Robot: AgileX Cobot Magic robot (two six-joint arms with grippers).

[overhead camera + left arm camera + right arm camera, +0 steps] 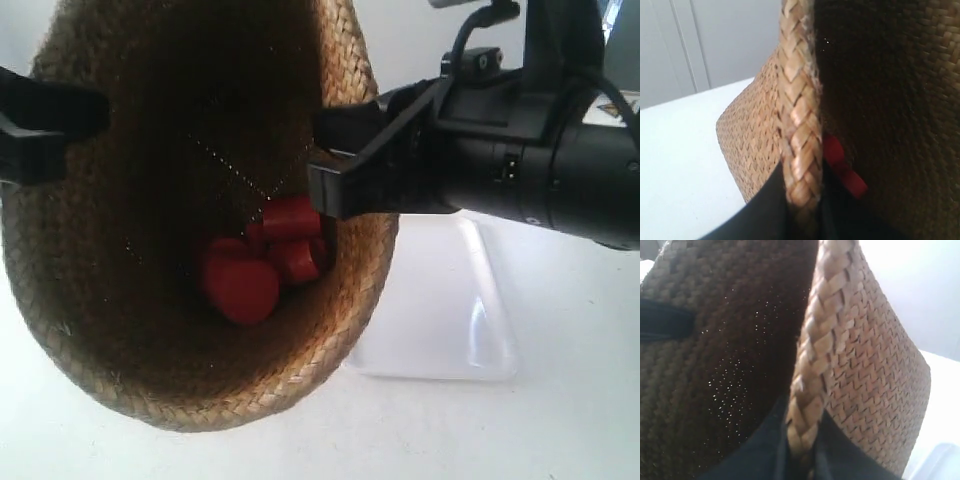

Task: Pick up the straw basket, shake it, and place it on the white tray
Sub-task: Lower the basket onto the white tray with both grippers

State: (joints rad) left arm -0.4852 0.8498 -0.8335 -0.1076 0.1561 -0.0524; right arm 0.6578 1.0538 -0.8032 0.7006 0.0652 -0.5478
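Observation:
The straw basket (120, 330) hangs in the air, tilted with its dark mouth toward the exterior camera, held by both arms. Several red pieces (255, 265) lie inside on its lower wall. The arm at the exterior view's right has its gripper (335, 165) clamped on the rim; the other arm's gripper (45, 130) pinches the opposite rim. In the left wrist view my left gripper (802, 210) is shut on the braided rim (797, 115); a red piece (842, 167) shows inside. My right gripper (805, 450) is shut on the rim (817, 347). The white tray (440, 320) lies on the table below, behind the basket.
A white table top (500, 430) spreads under the basket. A pale panelled wall (715, 45) stands behind the table in the left wrist view. A corner of the tray (937, 462) shows beneath the basket in the right wrist view.

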